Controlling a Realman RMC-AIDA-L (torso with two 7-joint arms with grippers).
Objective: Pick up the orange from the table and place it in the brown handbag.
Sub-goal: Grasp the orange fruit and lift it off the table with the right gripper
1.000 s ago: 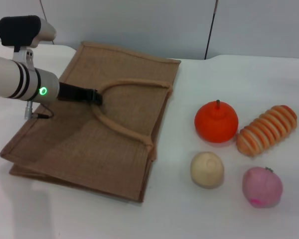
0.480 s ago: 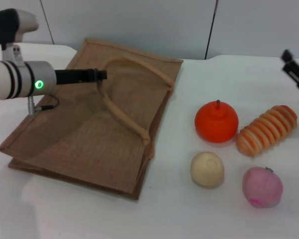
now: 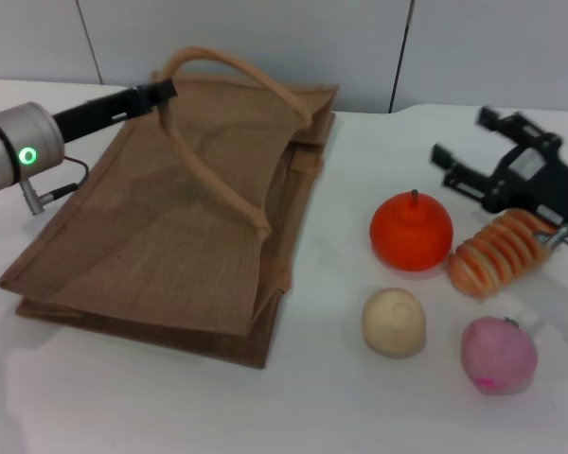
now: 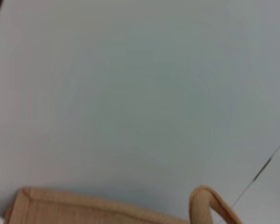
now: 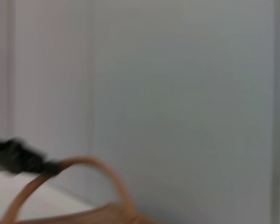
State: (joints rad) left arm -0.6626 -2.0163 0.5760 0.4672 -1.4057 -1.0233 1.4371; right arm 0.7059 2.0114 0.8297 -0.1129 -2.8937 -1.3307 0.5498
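Note:
The orange, bright orange-red with a dark stem, sits on the white table right of the brown handbag. My left gripper is shut on the handbag's upper handle and holds it raised, so the bag's top side is lifted. My right gripper is open in the air just right of and above the orange, apart from it. The right wrist view shows the raised handle and my left gripper far off. The left wrist view shows the bag's edge and handle.
A striped orange-and-cream bread-like item lies right of the orange, partly under my right arm. A pale cream ball and a pink fruit lie nearer the front. A grey wall stands behind the table.
My left gripper has lifted the bag's handle up and back, opening the bag. My right arm has come in from the right edge to beside the orange.

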